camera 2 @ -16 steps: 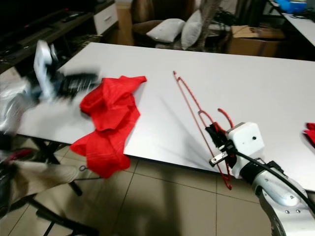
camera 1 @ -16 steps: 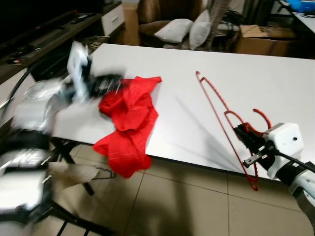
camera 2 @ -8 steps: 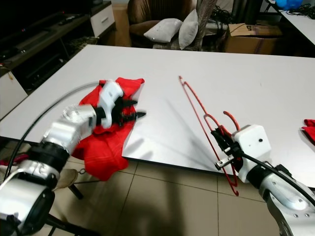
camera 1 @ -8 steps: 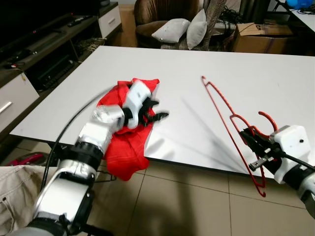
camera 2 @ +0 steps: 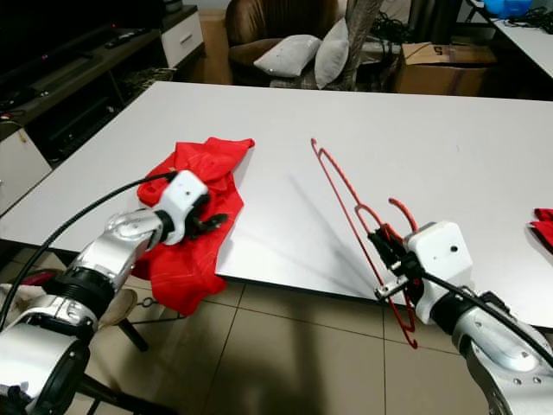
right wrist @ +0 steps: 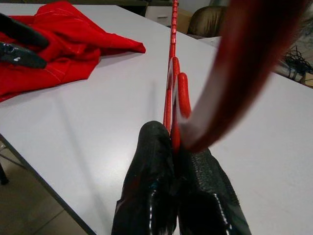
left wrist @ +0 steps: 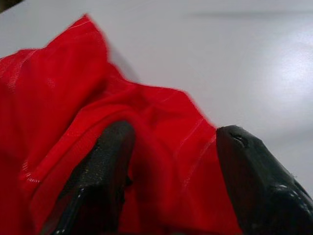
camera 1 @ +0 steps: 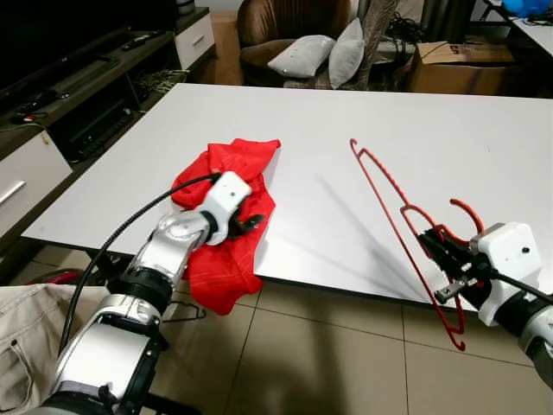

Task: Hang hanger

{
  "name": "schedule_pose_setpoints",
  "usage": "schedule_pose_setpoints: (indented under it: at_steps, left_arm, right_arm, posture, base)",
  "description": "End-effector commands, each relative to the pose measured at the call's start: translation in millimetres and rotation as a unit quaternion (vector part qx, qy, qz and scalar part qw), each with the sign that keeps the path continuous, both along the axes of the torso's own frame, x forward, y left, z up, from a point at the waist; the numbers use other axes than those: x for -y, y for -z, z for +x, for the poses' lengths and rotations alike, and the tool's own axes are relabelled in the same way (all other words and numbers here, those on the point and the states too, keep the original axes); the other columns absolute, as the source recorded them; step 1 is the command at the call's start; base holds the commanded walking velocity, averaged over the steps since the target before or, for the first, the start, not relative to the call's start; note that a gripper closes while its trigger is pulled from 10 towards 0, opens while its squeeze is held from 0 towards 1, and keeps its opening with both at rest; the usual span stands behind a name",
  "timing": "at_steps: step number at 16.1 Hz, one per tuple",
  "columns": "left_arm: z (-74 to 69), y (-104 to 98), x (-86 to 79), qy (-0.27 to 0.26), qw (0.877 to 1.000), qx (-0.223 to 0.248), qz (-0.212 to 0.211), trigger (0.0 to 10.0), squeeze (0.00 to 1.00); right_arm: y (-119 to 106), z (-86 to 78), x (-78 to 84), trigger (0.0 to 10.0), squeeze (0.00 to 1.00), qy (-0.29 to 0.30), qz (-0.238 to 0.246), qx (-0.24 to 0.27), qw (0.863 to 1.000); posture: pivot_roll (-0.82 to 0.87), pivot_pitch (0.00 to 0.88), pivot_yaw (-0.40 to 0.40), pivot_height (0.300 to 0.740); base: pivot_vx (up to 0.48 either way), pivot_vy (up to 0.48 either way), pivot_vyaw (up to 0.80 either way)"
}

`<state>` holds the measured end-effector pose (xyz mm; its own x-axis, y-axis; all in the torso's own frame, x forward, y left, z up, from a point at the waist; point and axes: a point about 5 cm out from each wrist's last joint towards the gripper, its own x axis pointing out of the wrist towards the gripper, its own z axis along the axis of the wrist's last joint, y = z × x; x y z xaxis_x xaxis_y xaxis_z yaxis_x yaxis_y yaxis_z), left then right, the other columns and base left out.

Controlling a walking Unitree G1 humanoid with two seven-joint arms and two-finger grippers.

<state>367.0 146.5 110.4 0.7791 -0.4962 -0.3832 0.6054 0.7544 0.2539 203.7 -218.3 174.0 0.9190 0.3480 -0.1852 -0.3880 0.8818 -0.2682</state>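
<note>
**Hanger gripped, left fingers settling over the red garment**

A wide white worktop [camera 1: 484, 121] fills the scene, with a dark media unit [camera 1: 78, 95] along the robot's left and an armchair with grey cushions [camera 1: 315, 52] beyond the far edge. A crumpled red garment [camera 1: 220, 203] lies at the near left of the worktop, part of it hanging over the edge toward the tiled floor [camera 1: 328, 363].

The red hanger [camera 1: 393, 212] stands tilted at the near right edge, its long bar running away across the worktop and its lower end past the edge. The right gripper [camera 1: 439, 251] has its fingers pressed together on the hanger wire near the hook; the right wrist view shows the wire pinched between them.

The left gripper [camera 2: 212, 223] is over the garment's right side. In the left wrist view its fingers [left wrist: 95, 181] are spread with a ridge of red cloth rising between them, not yet clamped.

The step in hand looks like taking hold of the garment so it can go onto the hanger. Next, the left fingers need to shut on that fold, then lift the cloth toward the hanger.
</note>
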Motion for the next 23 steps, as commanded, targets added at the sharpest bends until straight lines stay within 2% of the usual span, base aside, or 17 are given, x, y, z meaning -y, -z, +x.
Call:
schedule_pose_setpoints:
  at_steps: [1,3,7,9,10,12,14,16,17,18,20,21,23]
  left_arm:
    - [3.0,-3.3,-10.6,-0.028,0.999,0.019,0.000,10.0,0.00]
    - [4.7,-0.7,-20.6,-0.072,0.997,0.032,0.003,10.0,0.00]
    - [6.6,2.5,-28.9,-0.116,0.992,0.038,0.018,10.0,0.00]
    - [10.9,-1.3,-35.7,-0.168,0.983,0.059,0.033,10.0,0.00]
    - [13.0,-4.5,-39.7,-0.195,0.978,0.068,0.031,10.0,0.00]
    - [16.4,-12.1,-41.5,-0.208,0.975,0.080,0.008,10.0,0.00]
    - [18.9,-19.9,-35.6,-0.187,0.978,0.082,-0.046,10.0,0.00]
    - [19.9,-30.9,-26.2,-0.136,0.979,0.079,-0.129,10.0,0.00]
    - [15.6,-44.9,-21.1,-0.079,0.973,0.088,-0.198,10.0,0.00]
    - [4.6,-57.2,-19.5,-0.029,0.969,0.105,-0.222,10.0,0.00]
    - [-9.6,-69.5,-17.6,0.010,0.964,0.120,-0.237,10.0,0.00]
    - [-25.2,-84.4,-12.8,0.044,0.956,0.145,-0.250,10.0,0.00]
    - [-36.7,-94.1,-4.7,0.036,0.951,0.172,-0.256,10.0,0.00]
  right_arm:
    - [-3.7,-0.5,-5.2,10.0,0.00,-0.012,0.002,0.006,1.000]
    - [-2.8,0.6,-5.3,10.0,0.00,-0.012,0.001,0.005,1.000]
    - [-2.4,2.6,-4.4,10.0,0.00,-0.009,0.000,0.004,1.000]
    - [-2.4,4.3,-3.3,10.0,0.00,-0.005,-0.003,0.004,1.000]
    - [-2.7,4.9,-2.9,10.0,0.00,-0.004,-0.003,0.005,1.000]
    - [-3.7,4.3,-3.0,10.0,0.00,-0.004,-0.004,0.006,1.000]
    - [-5.3,2.6,-2.9,10.0,0.00,-0.004,-0.003,0.009,1.000]
    - [-8.0,-1.3,-6.1,10.0,0.00,-0.014,0.008,0.010,1.000]
    - [-11.2,-7.1,-10.0,10.0,0.00,-0.027,0.030,0.007,0.999]
    - [-12.5,-11.3,-12.1,10.0,0.00,-0.039,0.046,0.000,0.998]
    - [-12.4,-13.5,-13.4,10.0,0.00,-0.046,0.053,-0.006,0.998]
    - [-11.9,-11.0,-13.8,10.0,0.00,-0.037,0.052,-0.002,0.998]
    - [-7.8,1.9,-13.6,10.0,0.00,0.026,0.062,0.016,0.998]
  posture:
    - [-0.12,0.000,0.114,0.740]
    - [-0.12,0.000,0.110,0.740]
    - [-0.12,0.000,0.106,0.740]
    - [-0.12,0.000,0.106,0.740]
    - [-0.12,0.000,0.106,0.740]
    - [-0.13,0.000,0.111,0.740]
    - [-0.13,0.000,0.113,0.740]
    - [-0.13,0.000,0.123,0.740]
    - [-0.13,0.000,0.118,0.740]
    - [-0.12,0.000,0.113,0.740]
    - [-0.12,0.000,0.107,0.740]
    - [-0.10,0.000,0.092,0.740]
    - [-0.09,0.000,0.081,0.740]
  base:
    - [0.000,0.000,0.00]
    - [0.000,0.000,0.00]
    - [0.000,0.000,0.00]
    - [0.000,0.000,0.00]
    - [0.000,0.000,0.00]
    - [0.000,0.000,0.00]
    - [0.000,0.000,0.00]
    - [0.000,0.000,0.00]
    - [0.000,0.000,0.00]
    - [0.000,0.000,0.00]
    - [0.000,0.000,0.00]
    - [0.000,0.000,0.00]
    - [0.000,0.193,0.00]
